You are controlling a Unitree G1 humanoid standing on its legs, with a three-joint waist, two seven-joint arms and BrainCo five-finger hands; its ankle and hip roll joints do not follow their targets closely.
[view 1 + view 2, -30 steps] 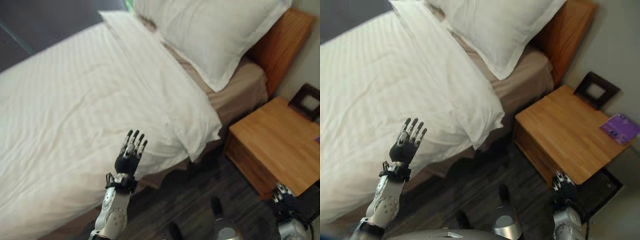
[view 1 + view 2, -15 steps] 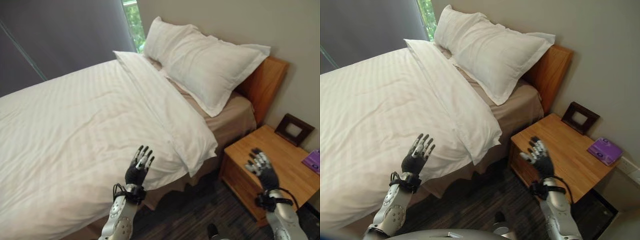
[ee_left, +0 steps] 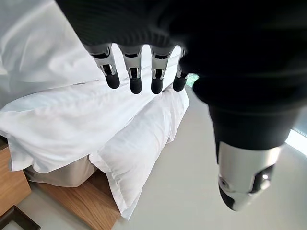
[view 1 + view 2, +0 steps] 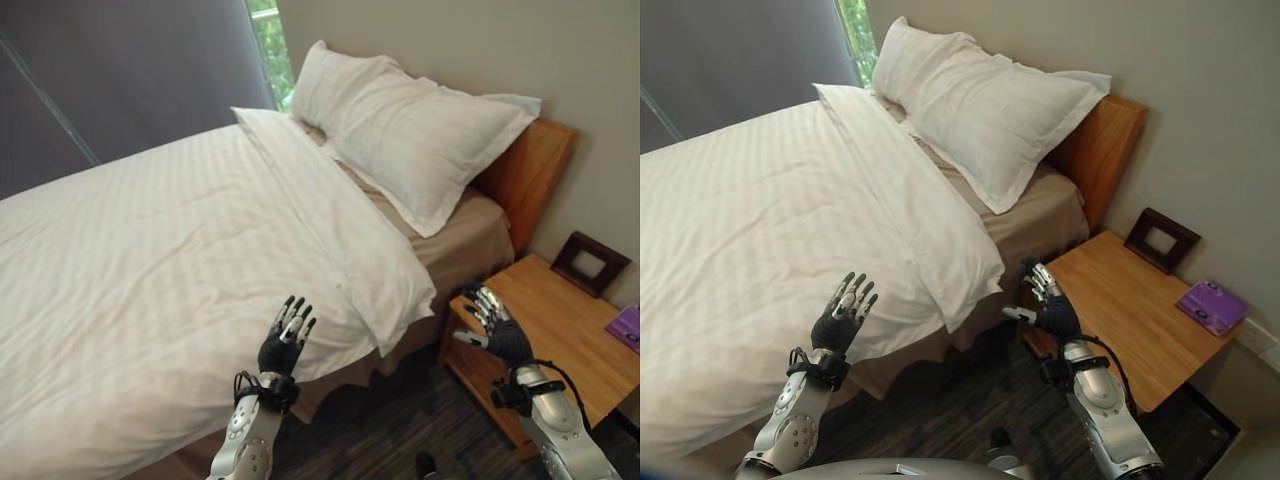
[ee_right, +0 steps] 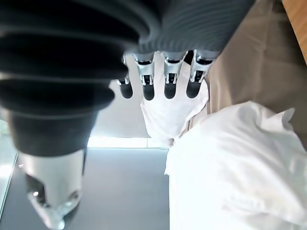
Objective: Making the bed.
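Note:
A bed with a white striped duvet fills the left and middle. The duvet's top edge is folded back, and its corner hangs over the near side. Two white pillows lean against the wooden headboard, with tan sheet showing below them. My left hand is raised, open, just before the bed's near edge, touching nothing. My right hand is open in the air between the hanging duvet corner and the nightstand. In the wrist views both hands' fingers are straight and hold nothing.
A wooden nightstand stands right of the bed, carrying a dark picture frame and a purple box. Dark wood floor runs between bed and nightstand. A grey curtain and a window strip lie behind the bed.
The camera has tilted up, bringing the headboard wall into view. My right hand has risen from low by the floor and moved left toward the duvet corner. The left hand stays raised.

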